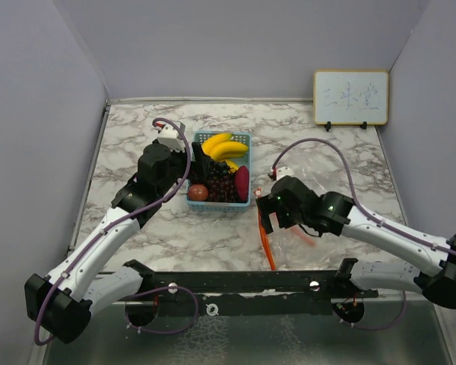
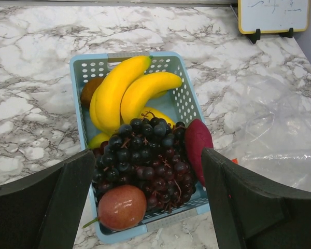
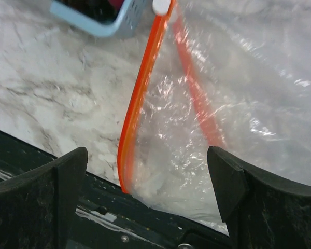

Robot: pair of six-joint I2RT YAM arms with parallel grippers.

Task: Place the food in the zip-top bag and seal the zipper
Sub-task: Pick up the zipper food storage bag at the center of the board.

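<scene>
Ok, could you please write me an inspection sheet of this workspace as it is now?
Surface: marble-pattern table, nothing spilled seen.
Job's things: bananas, grape cluster, red fruit and magenta vegetable all in the blue basket; zip-top bag lies right of it, orange zipper open, white slider at the basket end.
Clutter: brown item behind the bananas; whiteboard at the back right.
Grippers: left jaws open over the basket's left side; right jaws open above the bag mouth.
Cables: purple cable along each arm.
Surroundings: plain grey walls.
</scene>
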